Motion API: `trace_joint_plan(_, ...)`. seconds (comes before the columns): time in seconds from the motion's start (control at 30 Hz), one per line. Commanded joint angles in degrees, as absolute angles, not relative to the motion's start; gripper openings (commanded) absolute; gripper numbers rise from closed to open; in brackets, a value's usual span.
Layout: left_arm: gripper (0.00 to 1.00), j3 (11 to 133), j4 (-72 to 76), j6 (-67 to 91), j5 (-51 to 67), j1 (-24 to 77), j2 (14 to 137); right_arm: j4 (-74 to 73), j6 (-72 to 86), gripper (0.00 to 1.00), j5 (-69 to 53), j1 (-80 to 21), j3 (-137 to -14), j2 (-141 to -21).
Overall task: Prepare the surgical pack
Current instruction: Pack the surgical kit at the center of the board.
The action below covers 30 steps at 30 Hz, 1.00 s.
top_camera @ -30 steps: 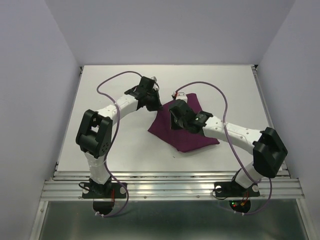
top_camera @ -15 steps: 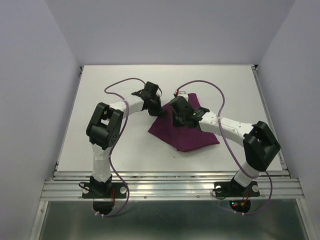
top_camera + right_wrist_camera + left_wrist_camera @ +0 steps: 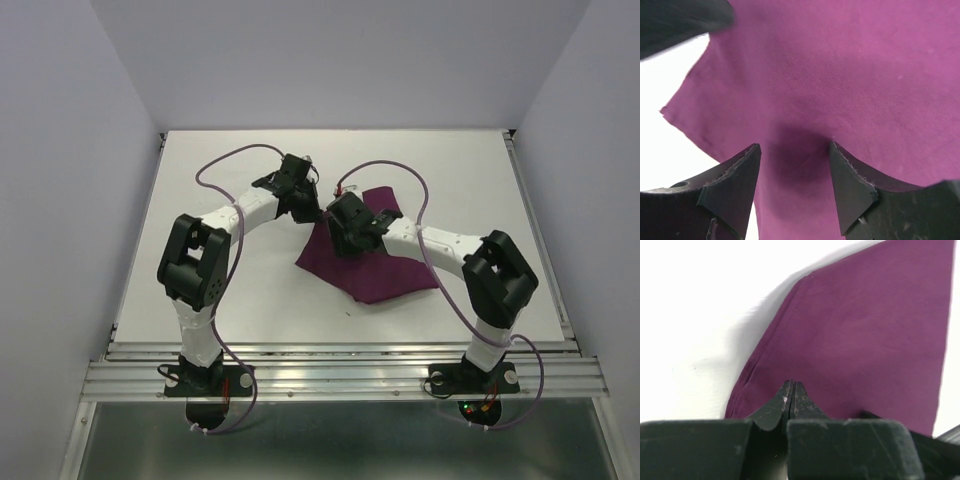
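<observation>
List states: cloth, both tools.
Dark-purple cloth: lying on the white table, spread mostly flat in an uneven shape.
Left tool: shut, tips together at the cloth's edge; no cloth visibly pinched between them.
Right tool: open, just over the cloth, nothing between its fingers.

From above, your right gripper hid part of the dark-purple cloth; both wrist views cropped its edges.
</observation>
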State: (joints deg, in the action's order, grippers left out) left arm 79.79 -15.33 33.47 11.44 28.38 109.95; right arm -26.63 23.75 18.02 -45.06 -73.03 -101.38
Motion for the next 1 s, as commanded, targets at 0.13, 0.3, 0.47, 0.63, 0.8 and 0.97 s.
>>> trace_joint_plan(0.13,0.0,77.0,-14.6,32.8,11.2,27.8,105.9,-27.0,21.2,0.56,17.3,-44.9,-74.0,-107.2)
trace_joint_plan(0.3,0.0,75.8,-14.0,33.0,11.9,27.8,105.9,-25.9,21.8,0.32,17.1,-44.9,-73.3,-109.7)
trace_joint_plan(0.47,0.0,75.2,-14.5,32.8,11.6,27.6,105.2,-25.2,21.8,0.03,15.6,-44.9,-72.9,-110.0)
trace_joint_plan(0.63,0.0,73.5,-14.2,33.0,12.7,27.6,103.4,-23.7,23.5,0.01,16.3,-44.4,-72.0,-107.6)
trace_joint_plan(0.8,0.0,69.2,-12.5,33.7,15.2,27.7,102.7,-20.7,27.2,0.01,13.6,-41.9,-70.2,-102.7)
trace_joint_plan(0.97,0.0,66.2,-9.1,35.0,17.7,28.2,103.7,-18.1,29.4,0.01,10.5,-41.4,-69.1,-99.5)
